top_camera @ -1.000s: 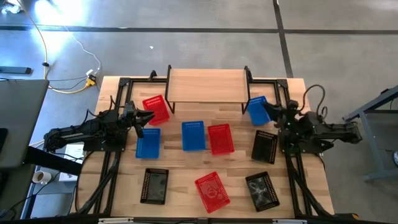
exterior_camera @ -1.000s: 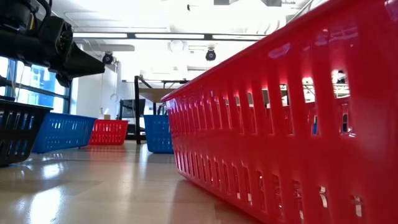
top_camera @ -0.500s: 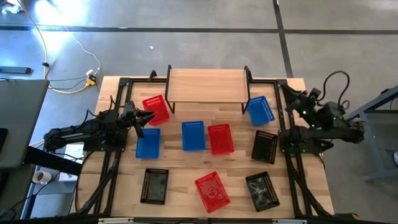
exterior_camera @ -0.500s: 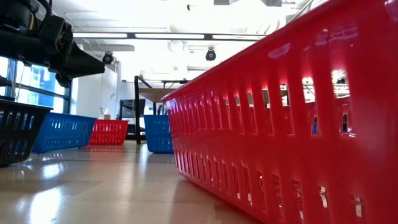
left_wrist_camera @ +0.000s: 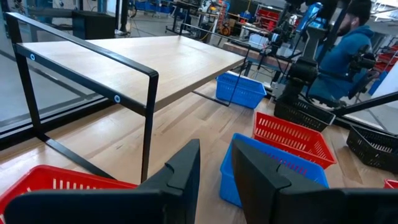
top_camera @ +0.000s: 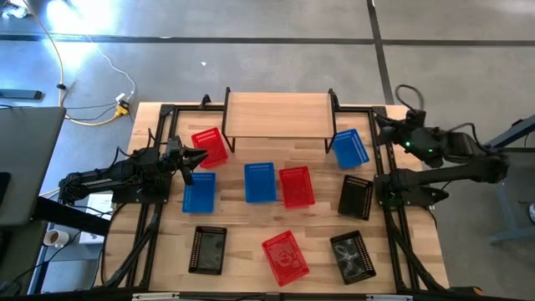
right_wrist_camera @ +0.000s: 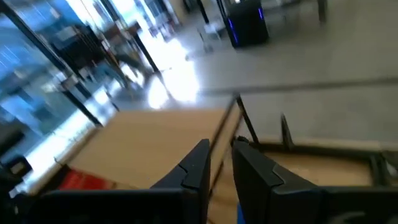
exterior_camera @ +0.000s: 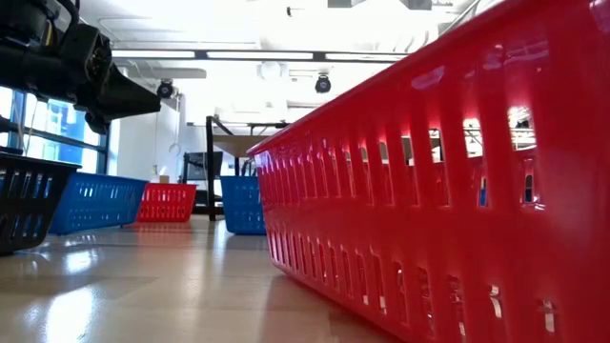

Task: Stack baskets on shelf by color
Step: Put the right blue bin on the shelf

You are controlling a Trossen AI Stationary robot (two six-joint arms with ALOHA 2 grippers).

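Note:
The shelf (top_camera: 276, 113) stands at the table's far edge with nothing on its plank top. Nine baskets lie scattered on the table in front of it: red ones (top_camera: 210, 146) (top_camera: 296, 186) (top_camera: 285, 254), blue ones (top_camera: 199, 191) (top_camera: 260, 182) (top_camera: 350, 147) and black ones (top_camera: 356, 196) (top_camera: 207, 249) (top_camera: 348, 255). My left gripper (top_camera: 196, 159) hovers between the far-left red and blue baskets, its fingers (left_wrist_camera: 186, 168) a narrow gap apart and holding nothing. My right gripper (top_camera: 380, 130) is raised by the shelf's right end, to the right of the blue basket. It is also narrowly open (right_wrist_camera: 217, 158) and holds nothing.
Black frame rails (top_camera: 389, 217) run along both sides of the table under the arms. In the low view the near red basket (exterior_camera: 429, 191) fills the right half. A person in blue (left_wrist_camera: 348, 50) sits beyond the table's right side.
My right gripper has risen from over the far-right blue basket and drawn back toward the table's right edge. It has tipped up from pointing downward to nearly level and rolled as it went. No basket has moved. The left arm has kept still.

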